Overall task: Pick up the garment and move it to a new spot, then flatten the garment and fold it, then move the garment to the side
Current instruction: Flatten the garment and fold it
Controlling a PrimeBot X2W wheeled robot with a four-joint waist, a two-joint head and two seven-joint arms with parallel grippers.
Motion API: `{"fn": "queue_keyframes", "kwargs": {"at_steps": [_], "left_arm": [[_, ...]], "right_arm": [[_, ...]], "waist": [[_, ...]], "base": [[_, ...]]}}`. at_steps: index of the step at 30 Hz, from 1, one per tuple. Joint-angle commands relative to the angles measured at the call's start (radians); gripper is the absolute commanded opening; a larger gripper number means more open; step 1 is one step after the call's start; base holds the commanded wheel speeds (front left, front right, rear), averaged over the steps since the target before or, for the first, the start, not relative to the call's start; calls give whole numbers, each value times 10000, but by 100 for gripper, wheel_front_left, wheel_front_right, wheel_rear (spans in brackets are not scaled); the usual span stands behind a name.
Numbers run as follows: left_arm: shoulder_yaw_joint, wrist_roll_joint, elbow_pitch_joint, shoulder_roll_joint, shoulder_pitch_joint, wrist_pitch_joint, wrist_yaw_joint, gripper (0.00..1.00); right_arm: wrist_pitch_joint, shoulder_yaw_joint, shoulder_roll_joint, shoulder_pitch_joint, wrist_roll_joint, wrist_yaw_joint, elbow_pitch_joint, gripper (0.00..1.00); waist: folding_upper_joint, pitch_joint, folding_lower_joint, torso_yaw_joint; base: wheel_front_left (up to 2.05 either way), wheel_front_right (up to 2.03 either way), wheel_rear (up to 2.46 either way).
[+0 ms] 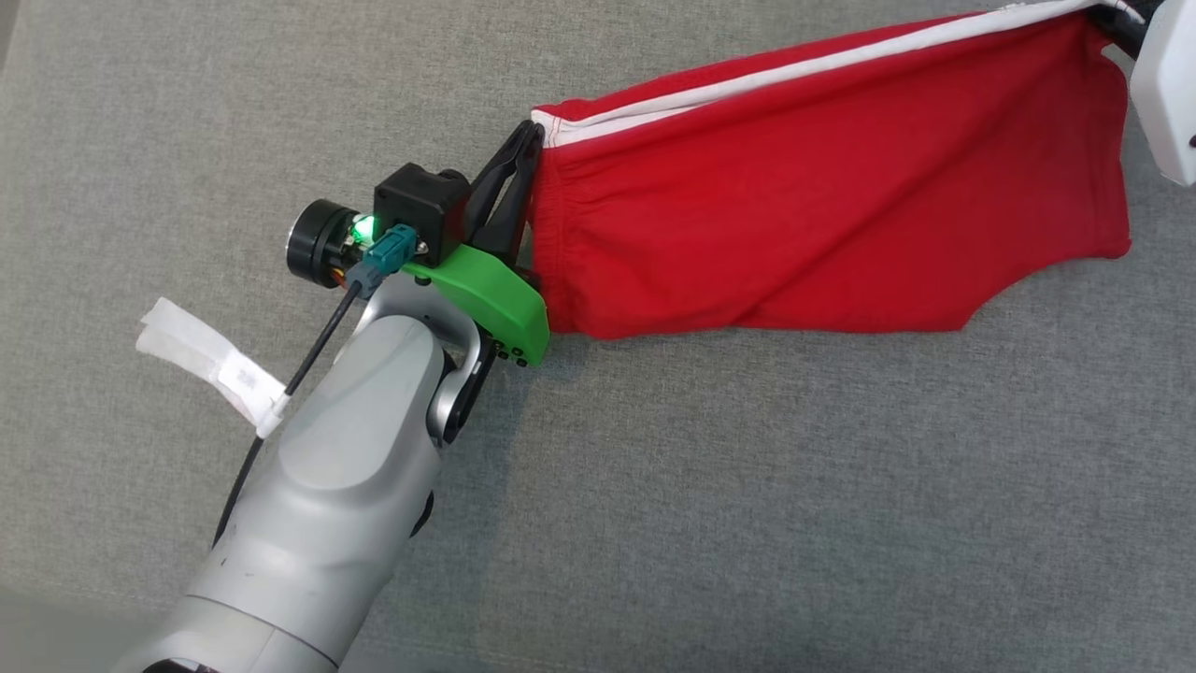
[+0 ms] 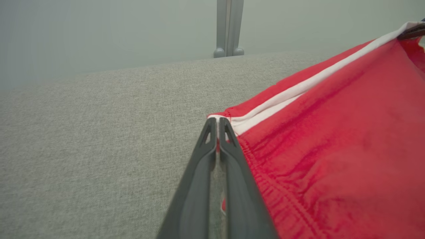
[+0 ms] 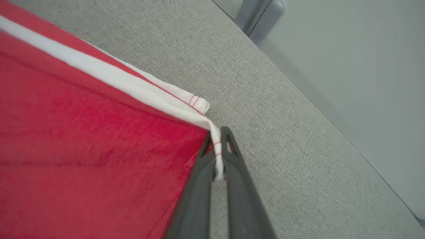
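The left gripper [image 1: 533,133] has its fingers pinched on the red garment's [image 1: 822,187] white-striped left corner. The garment hangs stretched from there to its upper right corner, beside a white casing [image 1: 1163,84], its lower edge resting on the grey table [image 1: 747,486].

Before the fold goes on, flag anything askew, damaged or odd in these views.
No damage visible. The red garment hangs stretched by its white-striped edge between the left gripper and right gripper, both shut on it. Only oddity: a white tape tag sticking out loose from the left arm's cable.
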Motion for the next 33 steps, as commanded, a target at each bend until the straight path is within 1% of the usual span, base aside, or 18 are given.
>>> {"fn": "queue_keyframes", "kwargs": {"at_steps": [1, 2, 3, 5, 6, 10, 13, 19, 22, 24, 27, 30, 31, 33], "left_arm": [[52, 16, 57, -32, -155, -42, 22, 0], [42, -1, 86, -52, -159, -44, 7, 0], [31, -10, 118, -69, -175, -47, 2, 5], [15, 21, 166, -94, -200, -50, 61, 84], [13, 46, 175, -102, -206, -51, 75, 100], [122, 138, 170, -125, -79, -46, 176, 100], [106, 596, -6, 24, 36, -45, 342, 100], [710, 932, -710, 195, 675, -45, 700, 100], [1201, 1001, -1233, 230, 1172, -45, 827, 100], [1376, 1319, -1591, 310, 1500, -45, 1008, 100], [1646, 1459, -2047, 228, 2147, -35, 1157, 100], [1966, 1364, -2545, 111, 2818, -35, 1027, 100], [2061, 1336, -2663, 78, 3042, -35, 1006, 100], [2251, 1360, -2889, 19, 3529, -35, 983, 100]], "right_arm": [[-147, 47, 48, -127, 122, -24, 154, 42], [-171, 71, 77, -126, 193, -24, 262, 100], [-211, 97, 106, -124, 192, -24, 339, 100], [-320, 131, 184, -112, 263, -24, 443, 100], [-360, 150, 225, -71, 358, -24, 501, 100], [-613, 193, 358, 111, 327, -24, 843, 100], [-1125, 191, 537, 321, 557, -24, 1081, 100], [-3131, -250, 974, 1096, 1130, -22, 1482, 100], [-4381, -633, 1167, 1723, 1410, -22, 1594, 100], [-5236, -868, 1314, 2310, 1525, -22, 1663, 100], [-6182, -1473, 1584, 3183, 1807, -22, 1758, 100], [-6479, -2308, 1809, 4248, 1831, -22, 1725, 100], [-6512, -2682, 1890, 4547, 1745, -22, 1675, 100], [-6512, -3931, 2127, 5242, 1347, -22, 1404, 100]], "waist": [[0, 10, -1, 14], [0, 15, -1, 15], [0, 16, -1, 18], [0, 0, -1, 20], [0, -16, -1, 11], [0, -236, -1, -103], [0, -541, -1, -210], [0, -1510, -1, -575], [0, -2107, -1, -785], [0, -2524, -1, -913], [0, -3042, -1, -1134], [0, -3499, -1, -1343], [0, -3628, -1, -1408], [0, -3880, -1, -1572]], "base": [[0, 0, 0], [0, 0, 0], [0, 0, 0], [0, 0, 0], [0, 0, 0], [0, 0, 0], [0, 0, 0], [0, 0, 0], [0, 0, 0], [0, 0, 0], [0, 0, 0], [0, 0, 0], [0, 0, 0], [0, 0, 0]]}}
